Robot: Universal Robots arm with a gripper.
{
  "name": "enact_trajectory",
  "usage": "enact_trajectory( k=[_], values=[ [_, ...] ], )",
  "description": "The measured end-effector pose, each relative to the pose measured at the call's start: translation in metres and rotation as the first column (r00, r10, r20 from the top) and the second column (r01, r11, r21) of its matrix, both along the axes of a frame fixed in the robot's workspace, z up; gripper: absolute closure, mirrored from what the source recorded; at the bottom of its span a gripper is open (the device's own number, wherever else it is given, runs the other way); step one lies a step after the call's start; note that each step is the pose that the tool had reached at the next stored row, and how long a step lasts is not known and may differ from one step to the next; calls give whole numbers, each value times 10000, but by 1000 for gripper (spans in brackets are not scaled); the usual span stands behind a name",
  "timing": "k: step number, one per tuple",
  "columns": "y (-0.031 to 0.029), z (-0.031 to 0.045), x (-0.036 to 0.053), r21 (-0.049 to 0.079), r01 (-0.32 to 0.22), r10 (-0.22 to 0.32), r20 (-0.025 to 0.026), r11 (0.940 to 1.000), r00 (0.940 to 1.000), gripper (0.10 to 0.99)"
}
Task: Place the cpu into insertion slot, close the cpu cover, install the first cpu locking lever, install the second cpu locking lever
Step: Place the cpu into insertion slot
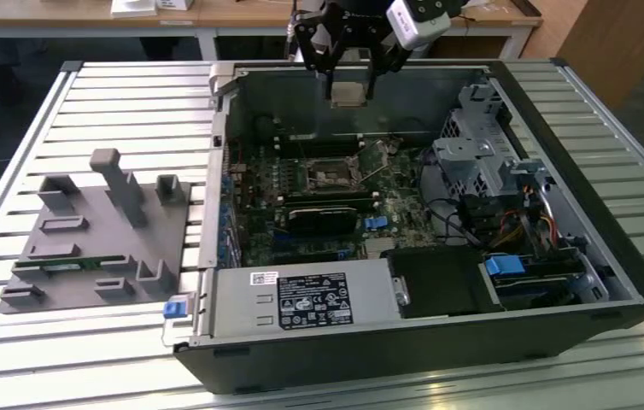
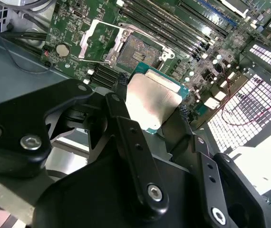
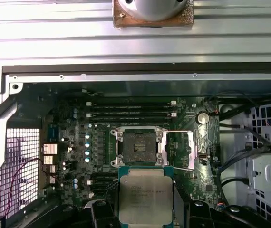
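Black tower case [image 1: 413, 354] lies on its side, panel off, so the green motherboard [image 1: 256, 213] inside faces up for work from above. Its insertion slot [image 3: 139, 146] sits bare, the cpu cover [image 2: 88, 42] tipped up clear of it. Above the case the gripper [image 1: 348, 85] clamps the cpu [image 3: 145, 194] by two opposite edges, level and metal top up, well apart from the slot.

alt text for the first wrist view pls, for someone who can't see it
The gripper holds the cpu, its silver top facing the camera, in front of the inside of an open computer case. Past it on the green motherboard, the insertion slot sits empty with its dark pin field exposed, and the cpu cover is swung open beside it.
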State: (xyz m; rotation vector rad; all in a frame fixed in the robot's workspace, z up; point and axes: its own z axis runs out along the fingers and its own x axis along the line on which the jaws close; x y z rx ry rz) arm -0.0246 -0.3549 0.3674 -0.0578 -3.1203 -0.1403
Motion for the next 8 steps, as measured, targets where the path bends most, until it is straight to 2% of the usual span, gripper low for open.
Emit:
enact_trajectory(
  k=[8],
  values=[
    [0,0,0,0,111,-111,-1,9999,9999,545]
  ],
)
